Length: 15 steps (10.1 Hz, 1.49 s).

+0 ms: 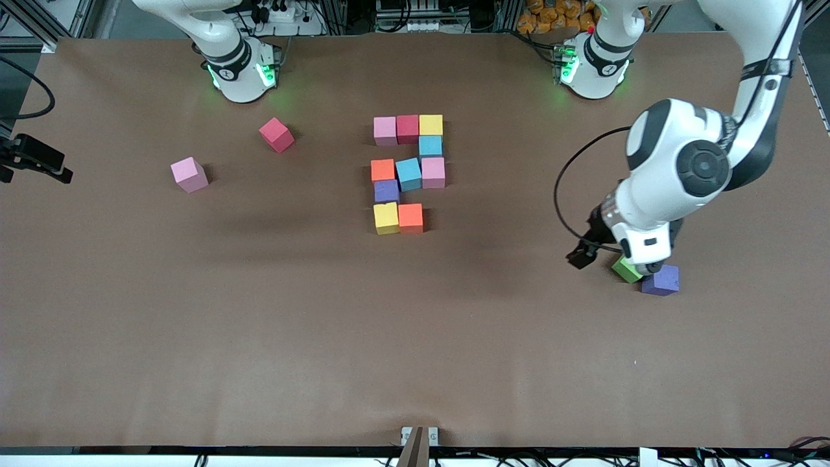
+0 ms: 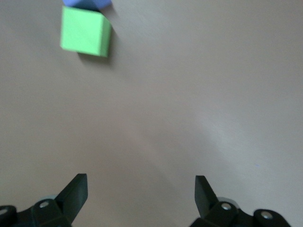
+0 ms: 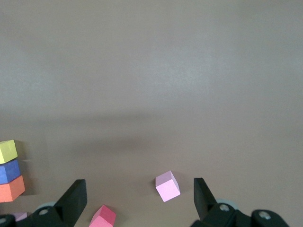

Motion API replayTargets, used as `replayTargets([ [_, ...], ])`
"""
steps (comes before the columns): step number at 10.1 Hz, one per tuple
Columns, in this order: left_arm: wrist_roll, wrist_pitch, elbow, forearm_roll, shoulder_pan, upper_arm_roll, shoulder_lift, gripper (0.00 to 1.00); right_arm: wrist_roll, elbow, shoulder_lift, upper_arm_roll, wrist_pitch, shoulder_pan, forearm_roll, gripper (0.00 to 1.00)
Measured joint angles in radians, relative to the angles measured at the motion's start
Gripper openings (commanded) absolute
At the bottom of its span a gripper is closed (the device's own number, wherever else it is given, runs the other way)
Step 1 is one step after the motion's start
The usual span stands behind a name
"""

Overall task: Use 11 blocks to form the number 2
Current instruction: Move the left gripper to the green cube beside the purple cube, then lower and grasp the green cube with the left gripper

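Ten blocks are laid mid-bench as the number 2; the last bottom-row cube is missing. The left end effector is held wide open and empty by the green block, and the right end effector, idle, is likewise open and empty.

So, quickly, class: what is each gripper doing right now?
Left gripper: open, empty, over the table by the green block.
Right gripper: open, empty, waiting.
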Motion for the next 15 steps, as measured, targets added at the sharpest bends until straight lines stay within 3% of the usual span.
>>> replayTargets([
  [3,0.306,0.0,-0.096,-0.011,0.165,0.001,-0.027,1.0,0.0,0.0,0.0,0.0,0.0,0.0,0.0,1.0],
  [6,0.391,0.024,-0.134,-0.014,0.25,0.006,-0.01,1.0,0.0,0.0,0.0,0.001,0.0,0.0,0.0,1.0],
  [10,0.408,0.108,-0.138,0.022,0.262,0.051,0.078,1.0,0.0,0.0,0.001,0.002,0.0,0.0,0.0,1.0],
  [15,0.406,0.278,-0.131,0.047,0.258,0.052,0.186,1.0,0.0,0.0,0.006,0.004,0.0,0.0,0.0,1.0],
])
